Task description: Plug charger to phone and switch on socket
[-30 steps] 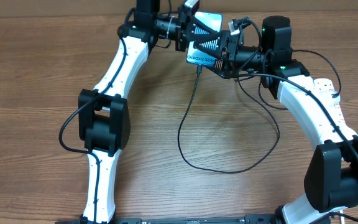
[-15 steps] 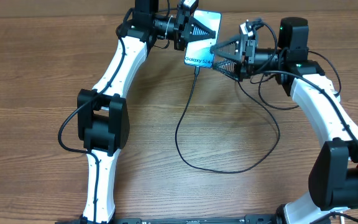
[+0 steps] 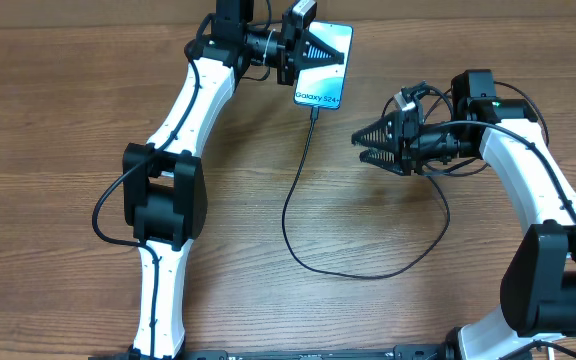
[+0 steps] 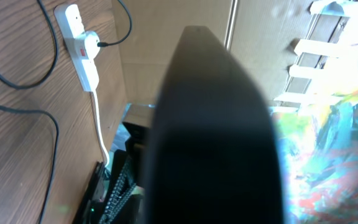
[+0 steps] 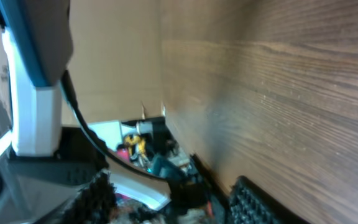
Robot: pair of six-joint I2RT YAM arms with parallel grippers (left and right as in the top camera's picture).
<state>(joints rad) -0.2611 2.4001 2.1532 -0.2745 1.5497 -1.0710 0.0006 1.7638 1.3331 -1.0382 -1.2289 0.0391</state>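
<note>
The table (image 3: pixel 58 110) lies under both arms. The left claw (image 3: pixel 328 52) is clenched on the phone (image 3: pixel 320 95) and holds it up off the wood, with the white "Galaxy S24" band pointing away from the claw. The right claw (image 3: pixel 361 150) stands released with nothing between its fingers. It points toward the phone from a spot well apart, nearer the robot's base. The socket (image 4: pixel 86 71) shows only in the left wrist view, flat on the table well beyond the left claw, with a plug in it. The charger (image 3: pixel 286 215) is plugged into the phone's free end, drops away from the left claw and loops across the table under the right claw.
</note>
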